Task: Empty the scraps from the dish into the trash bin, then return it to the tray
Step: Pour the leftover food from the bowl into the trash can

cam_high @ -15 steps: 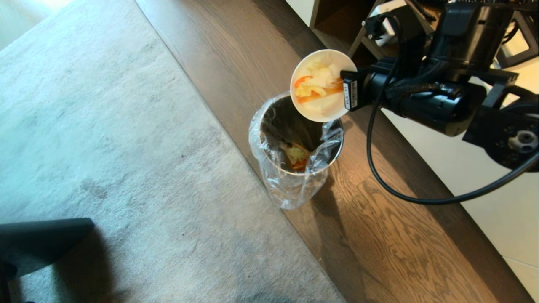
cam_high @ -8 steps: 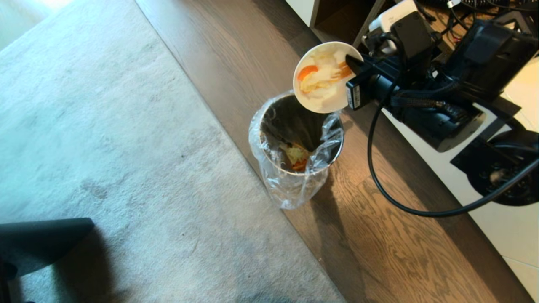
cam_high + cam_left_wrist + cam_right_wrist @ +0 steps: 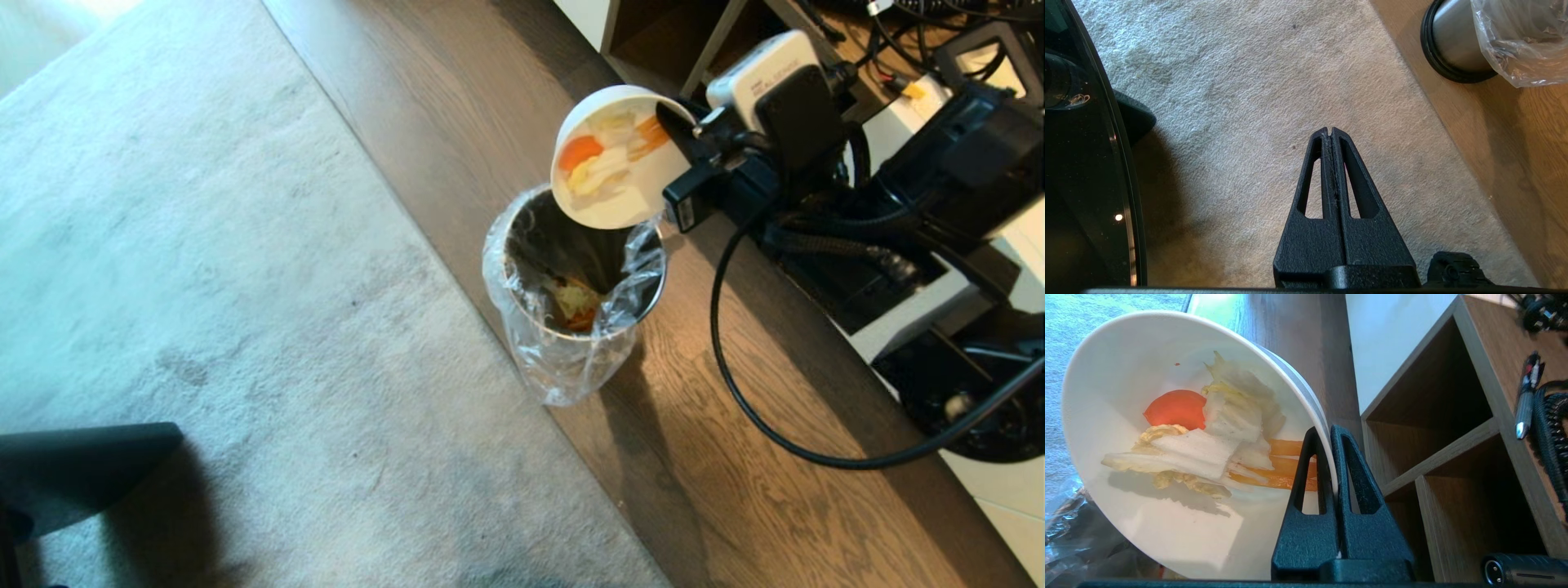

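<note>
The cream-white dish (image 3: pixel 608 196) hangs tilted steeply over the far rim of the trash bin (image 3: pixel 571 327), its mouth facing the bin's side. My right gripper (image 3: pixel 676 131) is shut on the dish's rim (image 3: pixel 1327 465), one finger inside and one outside. The scraps (image 3: pixel 608 151) of orange and pale pieces cling to the dish's inner wall (image 3: pixel 1216 437). The metal bin has a crinkled clear liner and some food at its bottom (image 3: pixel 575 302). My left gripper (image 3: pixel 1329 131) hangs shut and empty over the carpet. The tray is out of view.
The bin stands on a dark wooden floor (image 3: pixel 735 457) next to a grey carpet (image 3: pixel 204 286). A wooden shelf unit (image 3: pixel 1453 437) stands behind the dish. A black cable (image 3: pixel 735 376) loops from my right arm. A dark rounded object (image 3: pixel 73 469) lies at the lower left.
My right wrist has rolled, tipping the dish more steeply over the bin. The scraps have stayed in about the same place inside it. The bin has stayed put.
</note>
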Motion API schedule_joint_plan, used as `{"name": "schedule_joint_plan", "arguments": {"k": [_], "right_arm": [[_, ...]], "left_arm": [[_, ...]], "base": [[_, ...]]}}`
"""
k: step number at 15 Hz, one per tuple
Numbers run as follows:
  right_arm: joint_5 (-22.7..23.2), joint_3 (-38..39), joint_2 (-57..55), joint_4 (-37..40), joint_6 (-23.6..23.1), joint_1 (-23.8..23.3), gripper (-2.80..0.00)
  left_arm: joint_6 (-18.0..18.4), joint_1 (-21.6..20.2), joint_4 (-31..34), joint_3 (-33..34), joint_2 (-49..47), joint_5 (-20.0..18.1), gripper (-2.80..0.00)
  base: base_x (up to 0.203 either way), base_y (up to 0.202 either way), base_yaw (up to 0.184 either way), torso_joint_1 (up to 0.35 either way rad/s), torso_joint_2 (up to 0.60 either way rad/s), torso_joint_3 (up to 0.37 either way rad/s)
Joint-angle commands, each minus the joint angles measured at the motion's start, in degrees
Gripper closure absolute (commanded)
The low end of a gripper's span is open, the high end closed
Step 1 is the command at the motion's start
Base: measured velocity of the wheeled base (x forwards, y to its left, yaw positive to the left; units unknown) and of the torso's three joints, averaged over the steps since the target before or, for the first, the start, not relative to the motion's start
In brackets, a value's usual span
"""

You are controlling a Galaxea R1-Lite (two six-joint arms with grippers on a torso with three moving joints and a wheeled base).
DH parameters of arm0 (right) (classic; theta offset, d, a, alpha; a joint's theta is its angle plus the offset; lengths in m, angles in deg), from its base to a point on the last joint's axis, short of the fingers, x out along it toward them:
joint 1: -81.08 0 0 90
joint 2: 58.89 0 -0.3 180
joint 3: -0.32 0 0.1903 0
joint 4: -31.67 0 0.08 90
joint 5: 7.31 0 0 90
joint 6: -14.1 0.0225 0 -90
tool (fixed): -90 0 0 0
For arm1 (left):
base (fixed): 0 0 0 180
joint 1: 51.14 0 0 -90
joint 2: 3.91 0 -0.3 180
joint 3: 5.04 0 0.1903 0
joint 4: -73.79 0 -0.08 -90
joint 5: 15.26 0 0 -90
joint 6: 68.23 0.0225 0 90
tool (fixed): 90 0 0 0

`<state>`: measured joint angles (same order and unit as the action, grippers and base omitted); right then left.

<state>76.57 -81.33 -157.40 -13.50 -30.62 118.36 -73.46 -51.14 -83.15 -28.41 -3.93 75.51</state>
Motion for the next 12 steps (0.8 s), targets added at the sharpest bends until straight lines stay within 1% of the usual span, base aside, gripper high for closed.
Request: {"name": "schedule_joint_plan", "arguments": {"k": [1, 4, 8, 12], "right_arm": [[0.4, 2.0, -0.4, -3.9, -1.9, 0.9, 0.00], [3.0, 4.3, -0.6, -8.6, -5.4, 1.0, 0.00], [4.9, 4.4, -3.2, -15.7, -9.5, 1.0, 0.00], [5.9, 4.2, -4.3, -17.4, -10.4, 1.0, 0.00]], "left_arm": [[0.0, 0.0, 0.0, 0.0, 0.0, 0.0, 0.00], [0.0, 0.0, 0.0, 0.0, 0.0, 0.0, 0.00], [0.0, 0.0, 0.0, 0.0, 0.0, 0.0, 0.00], [0.0, 0.0, 0.0, 0.0, 0.0, 0.0, 0.00]], "base": [[0.000, 0.000, 0.000, 0.000, 0.00, 0.000], [0.000, 0.000, 0.000, 0.000, 0.00, 0.000], [0.000, 0.000, 0.000, 0.000, 0.00, 0.000], [0.000, 0.000, 0.000, 0.000, 0.00, 0.000]]}}
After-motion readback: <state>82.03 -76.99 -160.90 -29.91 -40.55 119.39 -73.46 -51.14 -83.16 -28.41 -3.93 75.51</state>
